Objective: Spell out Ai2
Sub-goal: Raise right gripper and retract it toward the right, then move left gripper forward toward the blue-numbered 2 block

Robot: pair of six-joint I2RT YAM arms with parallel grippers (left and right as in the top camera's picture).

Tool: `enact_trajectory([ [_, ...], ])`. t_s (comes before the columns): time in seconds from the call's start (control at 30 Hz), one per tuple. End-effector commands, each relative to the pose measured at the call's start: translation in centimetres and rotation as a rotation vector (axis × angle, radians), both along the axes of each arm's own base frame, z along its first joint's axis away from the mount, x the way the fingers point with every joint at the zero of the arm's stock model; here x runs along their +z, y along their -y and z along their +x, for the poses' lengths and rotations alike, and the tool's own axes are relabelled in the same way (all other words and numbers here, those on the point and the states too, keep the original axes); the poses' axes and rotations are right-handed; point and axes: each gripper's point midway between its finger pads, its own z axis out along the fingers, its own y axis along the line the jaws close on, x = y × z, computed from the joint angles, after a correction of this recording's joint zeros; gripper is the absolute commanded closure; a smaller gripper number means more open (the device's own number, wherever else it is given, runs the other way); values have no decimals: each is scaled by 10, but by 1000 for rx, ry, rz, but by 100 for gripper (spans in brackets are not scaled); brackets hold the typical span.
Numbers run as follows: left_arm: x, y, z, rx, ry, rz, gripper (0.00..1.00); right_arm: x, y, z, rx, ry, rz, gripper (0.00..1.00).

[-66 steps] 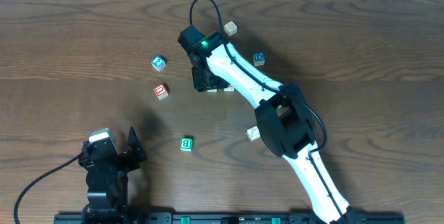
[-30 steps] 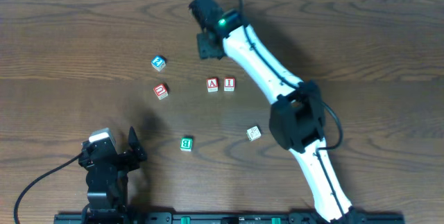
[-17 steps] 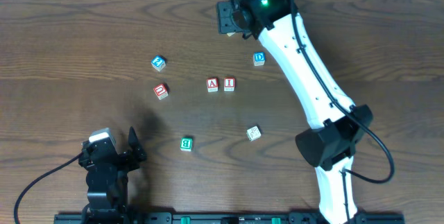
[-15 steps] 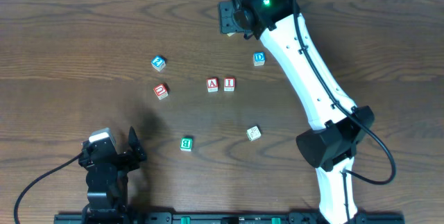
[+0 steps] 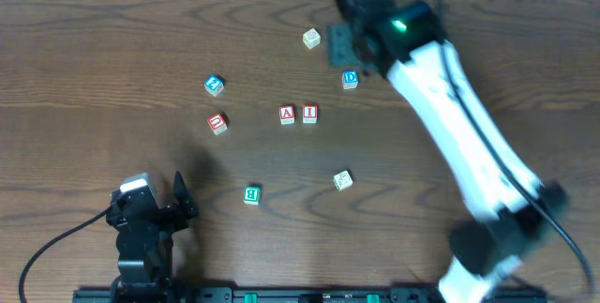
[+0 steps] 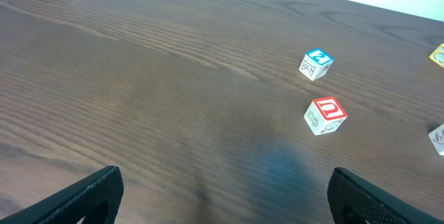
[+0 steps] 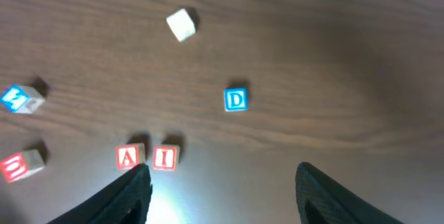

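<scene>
The red A block (image 5: 287, 113) and red I block (image 5: 309, 113) sit side by side at mid table; they also show in the right wrist view, the A block (image 7: 129, 157) left of the I block (image 7: 166, 157). The blue 2 block (image 5: 214, 84) lies to their left, apart, and shows in the left wrist view (image 6: 316, 64) and at the left edge of the right wrist view (image 7: 19, 98). My right gripper (image 5: 345, 48) is open and empty, raised above the far table; its fingers (image 7: 222, 193) frame bare wood. My left gripper (image 5: 169, 200) is open and empty near the front edge, its fingers (image 6: 222, 193) wide apart.
A red U block (image 5: 217, 123) lies below the 2 block. A blue D block (image 5: 350, 80), a plain tan block (image 5: 311, 37), a green B block (image 5: 251, 194) and a tan block (image 5: 343, 180) are scattered around.
My right arm let go of the A and I blocks, lifted away to the far side, then swung right. The blocks stay put. My left arm has not moved.
</scene>
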Motion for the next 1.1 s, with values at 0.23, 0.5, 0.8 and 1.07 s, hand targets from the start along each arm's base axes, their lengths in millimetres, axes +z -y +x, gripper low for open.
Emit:
enact_trajectory([
  [0.23,-8,-3,-1,11,-21,23,5,11,64,-115,-35,125,72,27],
  [0.5,-8,-3,-1,11,-21,23,5,-17,93,-178,-32,167,128,1],
  [0.8,-8,-3,-1,11,-21,23,5,-24,95,-183,-32,146,117,1],
  [1.07,-8,-3,-1,11,-21,23,5,-26,96,-184,-31,137,112,1],
])
